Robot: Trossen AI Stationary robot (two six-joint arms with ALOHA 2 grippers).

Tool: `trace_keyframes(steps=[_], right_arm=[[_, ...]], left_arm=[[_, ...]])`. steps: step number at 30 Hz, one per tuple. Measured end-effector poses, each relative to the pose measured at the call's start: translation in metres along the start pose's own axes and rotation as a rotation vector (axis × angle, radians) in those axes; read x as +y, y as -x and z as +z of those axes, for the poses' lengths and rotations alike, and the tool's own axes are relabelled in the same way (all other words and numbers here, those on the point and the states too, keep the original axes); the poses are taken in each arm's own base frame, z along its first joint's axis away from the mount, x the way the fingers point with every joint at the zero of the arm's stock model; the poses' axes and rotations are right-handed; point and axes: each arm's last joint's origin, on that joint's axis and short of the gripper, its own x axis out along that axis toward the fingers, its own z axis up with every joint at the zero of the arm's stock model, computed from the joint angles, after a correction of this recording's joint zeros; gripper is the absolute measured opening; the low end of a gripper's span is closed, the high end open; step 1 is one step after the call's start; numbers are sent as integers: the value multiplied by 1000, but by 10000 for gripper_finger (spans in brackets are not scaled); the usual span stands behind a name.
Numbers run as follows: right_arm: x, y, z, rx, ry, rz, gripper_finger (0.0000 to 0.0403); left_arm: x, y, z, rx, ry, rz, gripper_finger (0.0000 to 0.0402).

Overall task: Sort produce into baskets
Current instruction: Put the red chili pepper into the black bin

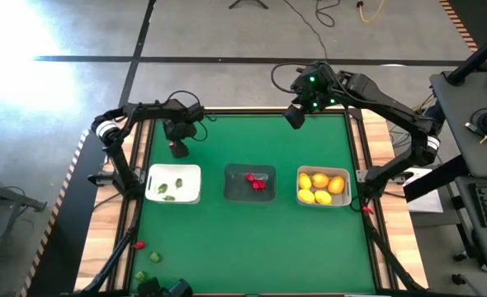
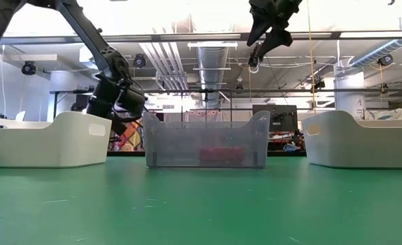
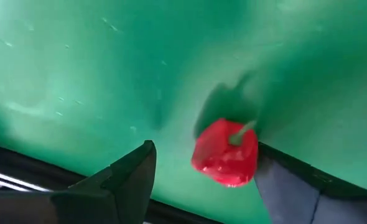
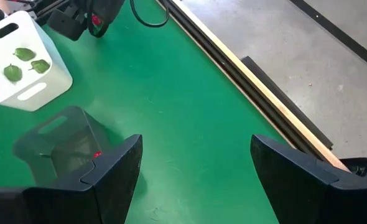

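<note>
left gripper [image 3: 202, 180]: its two fingers are part open around a small red pepper [image 3: 226, 154], on the green mat at the upper left of the high view, beyond the white basket [image 1: 174, 183].
right gripper [image 4: 196, 174]: fingers spread and empty, hanging high over the far edge of the mat at the upper middle of the high view.
handling: the red pepper looks like a light, smooth, hard plastic toy, so it is likely to slip; a hold across its wide body seems safer than one on the thin green stem.
baskets: the white one holds green bits [image 1: 172, 190], the dark clear basket [image 1: 249, 184] in the middle holds red pieces [image 1: 256, 182], the pale basket [image 1: 323, 187] on the right holds lemons [image 1: 321, 186].
strays: a red bit [image 1: 141, 245] and two green bits [image 1: 155, 257] lie at the lower left of the high view, on the mat.
views: only the left wrist view shows the pepper between the fingers clearly; the low view hides the strays and the baskets' contents, except a red blur through the clear wall.
</note>
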Motion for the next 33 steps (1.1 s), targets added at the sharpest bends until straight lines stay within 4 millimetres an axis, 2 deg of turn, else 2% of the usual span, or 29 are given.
trace_keyframes(steps=[6, 11, 14, 18, 23, 26, 28, 33], right_arm=[[0, 0, 0, -1, 0, -1, 292], [0, 0, 0, -2, 3, 0, 292], [0, 0, 0, -1, 17, -1, 292], [0, 0, 0, -2, 51, -1, 292], [0, 0, 0, -1, 100, -4, 292], [-1, 0, -4, 39, 155, -12, 292], [-2, 1, -6, 64, 186, -43, 292], [-5, 1, -10, 104, 264, -105, 292]], left_arm=[[-1, -4, 3, -8, -26, -16, 191], [-2, -3, 3, -35, -5, -75, 119], [-1, 5, 3, -61, 103, -108, 75], [2, 40, 0, -217, 211, -256, 47], [-5, 105, 5, -582, 306, -458, 55], [-23, 140, 5, -719, 224, -473, 56], [-42, 154, 7, -776, 112, -455, 56], [-99, 160, 13, -781, -169, -358, 56]])
